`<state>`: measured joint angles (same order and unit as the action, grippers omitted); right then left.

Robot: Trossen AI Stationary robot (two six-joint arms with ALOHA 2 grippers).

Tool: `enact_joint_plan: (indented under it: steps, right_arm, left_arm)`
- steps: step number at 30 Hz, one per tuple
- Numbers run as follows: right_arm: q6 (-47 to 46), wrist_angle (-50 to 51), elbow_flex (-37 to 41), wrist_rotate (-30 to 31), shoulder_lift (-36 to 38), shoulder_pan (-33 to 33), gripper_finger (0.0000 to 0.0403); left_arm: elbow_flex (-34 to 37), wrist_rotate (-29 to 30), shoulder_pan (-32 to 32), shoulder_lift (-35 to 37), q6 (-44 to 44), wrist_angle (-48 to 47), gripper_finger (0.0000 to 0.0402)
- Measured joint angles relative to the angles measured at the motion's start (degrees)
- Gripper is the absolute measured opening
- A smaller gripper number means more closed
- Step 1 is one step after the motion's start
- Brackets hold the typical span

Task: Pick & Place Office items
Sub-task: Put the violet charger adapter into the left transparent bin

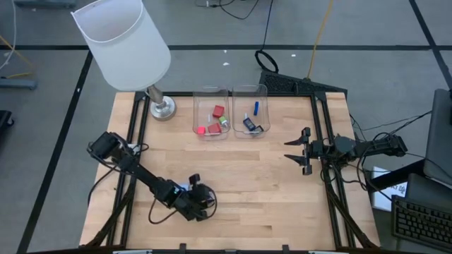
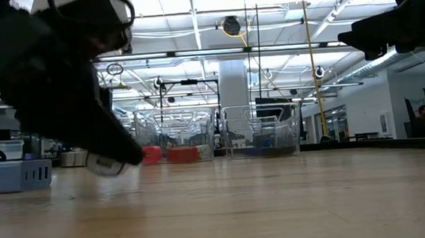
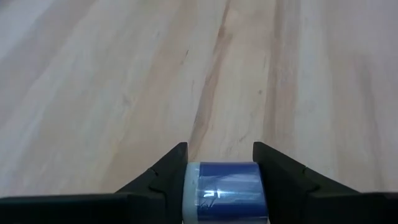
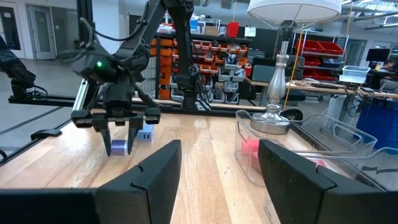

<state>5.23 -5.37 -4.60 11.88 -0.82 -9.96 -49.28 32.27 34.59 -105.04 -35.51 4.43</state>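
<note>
My left gripper [image 3: 219, 149] is over the near left part of the wooden table [image 1: 268, 197] and is shut on a small blue office item [image 3: 227, 193] with a white edge. The right wrist view shows that gripper [image 4: 121, 142] with the blue piece [image 4: 118, 148] low over the tabletop. A light blue piece [image 4: 147, 134] lies on the table just behind it. Red pieces [image 1: 217, 111] and a green one [image 1: 224, 123] lie in the left clear bin [image 1: 210, 93]. Blue and dark pieces [image 1: 251, 125] lie in the right bin [image 1: 248, 92]. My right gripper [image 1: 302, 149] waits open at the table's right side. My left gripper pinches the blue item between its two fingers [image 3: 168, 177], one on its white-edged side [image 3: 193, 193] and one on the opposite side. The fingers slant down at it from the table's left. Whether its underside [image 2: 107, 170] touches the table, I cannot tell.
A big lamp with a white shade [image 1: 123, 39] stands on its metal base [image 1: 162, 107] at the far left, next to the bins. The middle and near right of the table show bare wood [image 1: 282, 212].
</note>
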Motion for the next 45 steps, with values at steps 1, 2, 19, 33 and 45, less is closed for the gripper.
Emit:
enact_joint_plan:
  steps: [1, 2, 19, 33, 45]
  right_arm:
    - [-0.02, 0.00, 0.00, 0.02, 0.00, 0.02, 0.0208]
    - [0.00, 0.02, 0.00, 0.00, -0.02, 0.02, 0.0208]
    - [0.00, 0.00, 0.00, 0.00, -0.02, 0.01, 0.0205]
    - [0.00, 0.02, 0.00, 0.00, -0.02, 0.02, 0.0208]
    - [0.00, 0.00, 0.00, 0.00, -0.02, 0.02, 0.0206]
  left_arm:
    - [0.00, -0.09, 0.00, 0.45, 0.29, 0.40, 0.0157]
    - [0.00, 0.04, 0.00, 1.09, 0.56, 0.44, 0.0157]
    - [-0.02, 9.35, -0.86, 18.89, 18.78, 1.71, 0.0157]
    - [-0.09, 9.94, -9.56, 25.05, 28.37, 4.47, 0.0157]
    - [-0.10, -14.85, -28.29, 23.98, 30.39, 11.08, 0.0165]
